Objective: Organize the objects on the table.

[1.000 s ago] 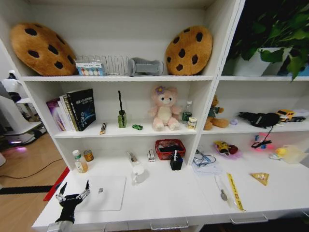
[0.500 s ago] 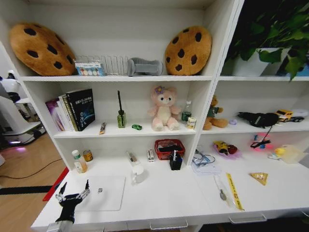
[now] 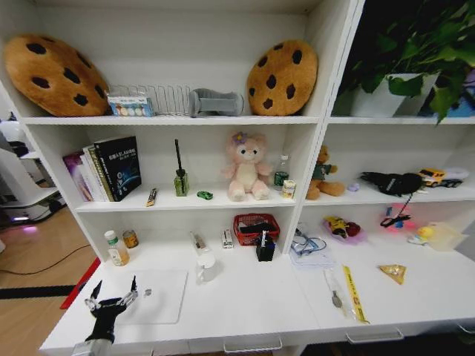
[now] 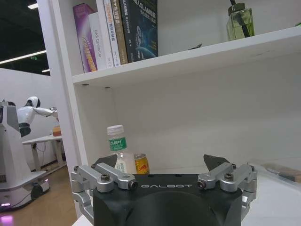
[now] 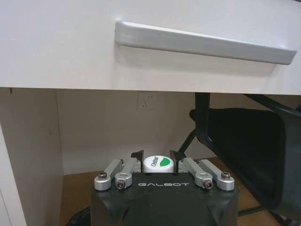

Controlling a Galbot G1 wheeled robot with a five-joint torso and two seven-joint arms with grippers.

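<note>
"GALBOT" stands in pale letters on the black body of the left gripper (image 4: 164,165) and again on the right gripper (image 5: 157,157). A white bottle cap (image 5: 156,163) between the right gripper's fingers carries a green logo and the word "Cestbon". One white book spine (image 4: 98,40) reads "DAS Controller"; the other spines are too small to read.

Office, white desk (image 3: 245,311), bookshelves (image 3: 185,204), chair (image 5: 249,141)
</note>
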